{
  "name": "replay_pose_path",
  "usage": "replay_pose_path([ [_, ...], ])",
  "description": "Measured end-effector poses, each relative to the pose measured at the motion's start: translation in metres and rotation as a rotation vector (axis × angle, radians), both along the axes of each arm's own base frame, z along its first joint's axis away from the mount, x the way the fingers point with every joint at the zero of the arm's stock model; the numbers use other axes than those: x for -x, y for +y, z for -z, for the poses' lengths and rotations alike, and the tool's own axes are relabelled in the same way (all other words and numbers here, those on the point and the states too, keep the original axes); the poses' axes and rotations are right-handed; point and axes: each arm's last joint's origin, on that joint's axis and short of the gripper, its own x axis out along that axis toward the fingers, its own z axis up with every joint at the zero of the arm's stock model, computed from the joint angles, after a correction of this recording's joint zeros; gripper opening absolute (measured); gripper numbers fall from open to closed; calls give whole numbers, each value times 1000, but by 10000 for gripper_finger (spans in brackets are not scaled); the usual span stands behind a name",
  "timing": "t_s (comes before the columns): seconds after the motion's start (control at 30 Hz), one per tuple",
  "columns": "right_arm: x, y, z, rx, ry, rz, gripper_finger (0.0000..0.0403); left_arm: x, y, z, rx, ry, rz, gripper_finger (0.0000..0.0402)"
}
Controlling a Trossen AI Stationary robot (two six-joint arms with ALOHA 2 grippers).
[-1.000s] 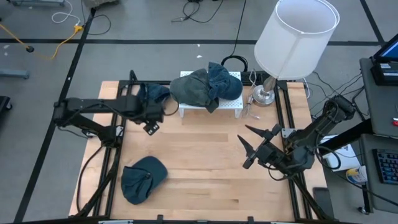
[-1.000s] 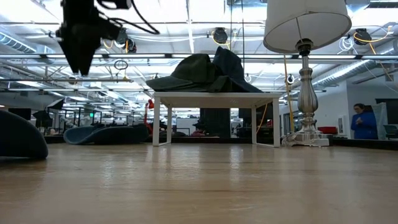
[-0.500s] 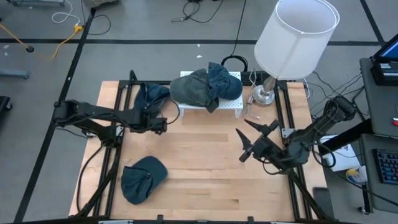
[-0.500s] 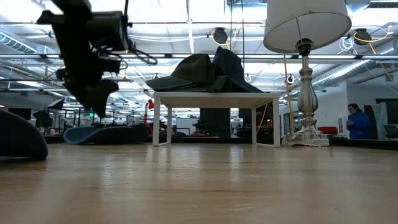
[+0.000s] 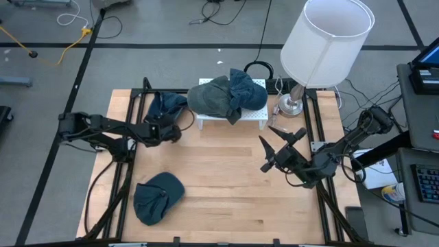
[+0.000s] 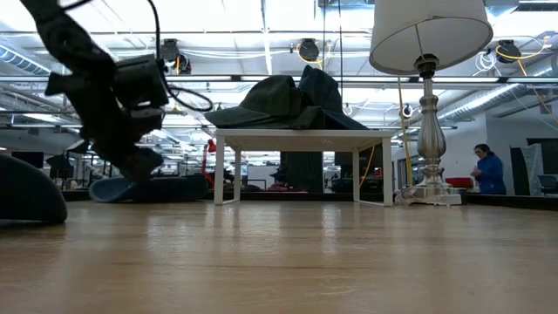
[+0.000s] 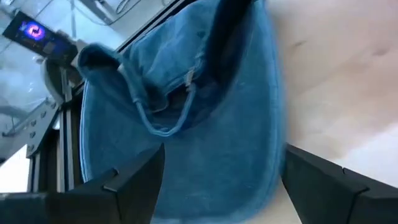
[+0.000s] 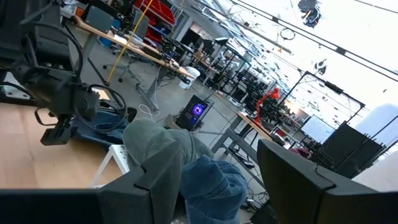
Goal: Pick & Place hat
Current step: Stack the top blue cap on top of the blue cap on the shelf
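**Four hats on the worktop, left claw low over the blue one at the back-left**

Four hats show from above on the wooden worktop [image 5: 226,171]; a blue hat [image 5: 167,105] lies at the back-left corner, a second dark blue hat [image 5: 157,197] lies near the front-left, well apart from it; a grey-green hat [image 5: 211,97] and a blue hat on the stand [image 5: 248,92] rest together on a small white stand [image 5: 257,115] at the back centre, the two touching.

The left claw [image 5: 170,132] is stretched out low, at the near edge of the back-left blue hat; its fingers [image 7: 134,180] stand wide apart with the hat's edge between them, and the wrist view shows the blue fabric filling the space ahead of them; whether they touch the cloth cannot be told.

The right claw [image 5: 274,147] hovers over the right-centre of the worktop, its fingers spread and empty, pointed toward the stand.

A lamp [image 5: 322,48] with a white shade stands at the back-right corner, just beside the stand; in the low view a person [image 6: 485,170] stands in the room beyond.
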Motion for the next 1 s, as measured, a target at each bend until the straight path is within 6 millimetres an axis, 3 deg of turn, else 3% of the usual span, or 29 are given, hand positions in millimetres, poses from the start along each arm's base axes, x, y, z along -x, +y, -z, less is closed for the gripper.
replay_pose_path([
  [0.17, -1, -1, 0, 0, -1, 4, 201, 10, 15, 11, 57, -27, -10, 288],
  [0.27, -1, -1, 0, -2, -3, 4, 201, 11, 19, 12, 95, -40, -11, 251],
  [0.63, -1, -1, 0, -13, -15, 3, 201, 12, 22, 12, 186, -127, -62, 20],
  [0.8, -1, -1, 0, -13, -15, 3, 201, 11, 17, 3, 219, -231, -138, 17],
  [1.0, -1, -1, 0, -13, -14, 4, 201, 15, 7, -31, 206, -497, -247, 9],
])
